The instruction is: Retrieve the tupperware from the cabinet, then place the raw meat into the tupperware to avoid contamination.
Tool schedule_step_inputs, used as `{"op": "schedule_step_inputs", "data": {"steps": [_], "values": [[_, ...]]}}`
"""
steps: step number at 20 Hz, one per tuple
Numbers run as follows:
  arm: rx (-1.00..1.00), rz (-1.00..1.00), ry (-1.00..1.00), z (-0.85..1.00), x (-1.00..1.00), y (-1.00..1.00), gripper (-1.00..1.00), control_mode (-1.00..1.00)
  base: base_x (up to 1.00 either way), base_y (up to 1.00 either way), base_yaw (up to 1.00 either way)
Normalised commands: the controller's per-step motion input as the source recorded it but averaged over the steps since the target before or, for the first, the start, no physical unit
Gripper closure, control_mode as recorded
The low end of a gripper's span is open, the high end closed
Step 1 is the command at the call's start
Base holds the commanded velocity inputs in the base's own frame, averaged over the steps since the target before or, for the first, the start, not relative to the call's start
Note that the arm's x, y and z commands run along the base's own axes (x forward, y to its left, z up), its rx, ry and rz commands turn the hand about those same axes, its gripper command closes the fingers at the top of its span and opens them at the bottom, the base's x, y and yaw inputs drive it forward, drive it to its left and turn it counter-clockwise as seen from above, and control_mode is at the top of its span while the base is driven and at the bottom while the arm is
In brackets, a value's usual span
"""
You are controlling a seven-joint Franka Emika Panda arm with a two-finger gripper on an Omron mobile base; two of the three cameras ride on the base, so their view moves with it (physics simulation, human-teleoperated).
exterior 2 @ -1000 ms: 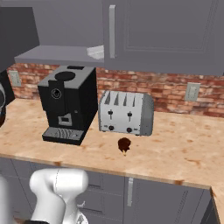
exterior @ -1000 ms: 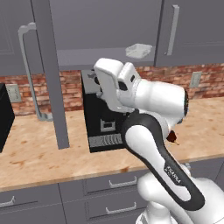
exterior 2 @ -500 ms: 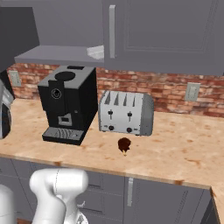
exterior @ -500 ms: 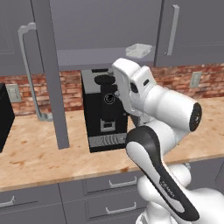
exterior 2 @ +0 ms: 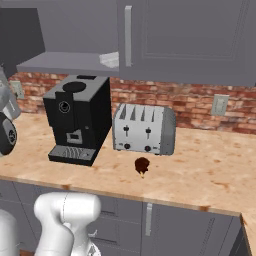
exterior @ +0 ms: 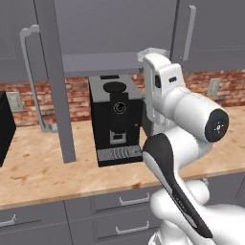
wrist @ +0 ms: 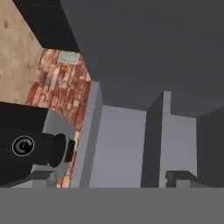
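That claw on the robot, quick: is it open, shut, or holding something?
Gripper: open, holding nothing.

I log a red brick backsplash (exterior 2: pixel 200 107) with a white wall outlet (exterior 2: pixel 219 104), a tan speckled stone counter (exterior 2: pixel 210 175), grey lower drawers (exterior: pixel 119 201), a black coffee machine (exterior 2: pixel 80 117), and a silver toaster (exterior 2: pixel 145 129).

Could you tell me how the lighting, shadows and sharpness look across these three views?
Left base view: flat, even light, no glare; arm edges soft. Right base view: the raw meat casts only a faint shadow on the counter, the cabinet underside is dim. Hand view: rolled sideways, dark and low in contrast.
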Motion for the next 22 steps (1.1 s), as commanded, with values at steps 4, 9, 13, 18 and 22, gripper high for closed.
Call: {"op": "schedule_step_inputs", "data": {"steps": [4,9,13,18,22], "values": [[0.19,-0.10,0.17,0.23,0.00,-0.38,-1.00,-1.00,0.00,0.00,0.00],[0.21,-0.05,0.12,0.09,0.00,-0.44,-1.00,-1.00,0.00,0.00,0.00],[0.27,-0.01,0.04,0.00,-0.08,-0.55,-1.00,-1.00,0.00,0.00,0.00],[0.29,-0.02,0.01,-0.02,-0.04,-0.58,-1.00,-1.00,0.00,0.00,0.00],[0.28,-0.04,0.01,-0.04,0.00,-0.49,-1.00,-1.00,0.00,0.00,0.00]]}}
